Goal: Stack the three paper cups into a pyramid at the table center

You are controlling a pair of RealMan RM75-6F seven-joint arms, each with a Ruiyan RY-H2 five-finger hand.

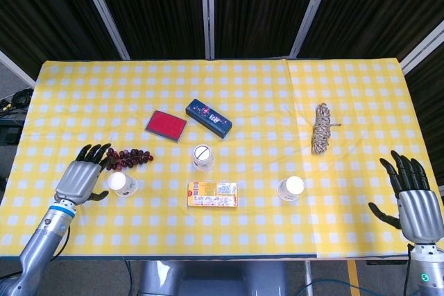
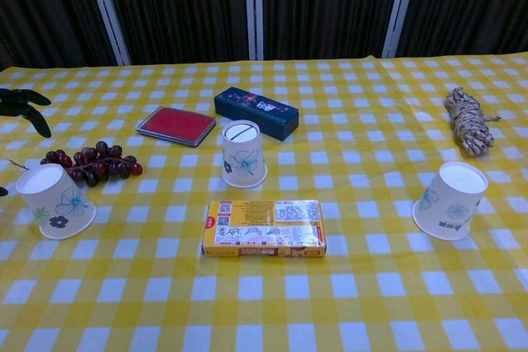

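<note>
Three white paper cups with blue flower prints stand upside down on the yellow checked tablecloth: a left cup (image 1: pixel 122 184) (image 2: pixel 55 201), a middle cup (image 1: pixel 202 157) (image 2: pixel 243 154) and a right cup (image 1: pixel 291 188) (image 2: pixel 450 200). My left hand (image 1: pixel 83 174) hovers just left of the left cup with fingers spread and nothing in it; only its fingertips (image 2: pixel 25 105) show in the chest view. My right hand (image 1: pixel 413 195) hangs open at the table's right edge, far from the right cup.
A bunch of dark grapes (image 1: pixel 127 157) lies right behind the left cup. A yellow snack box (image 1: pixel 212 194) sits in front of the middle cup. A red pad (image 1: pixel 166 125), a dark blue case (image 1: pixel 208 117) and a rope coil (image 1: pixel 321 128) lie further back.
</note>
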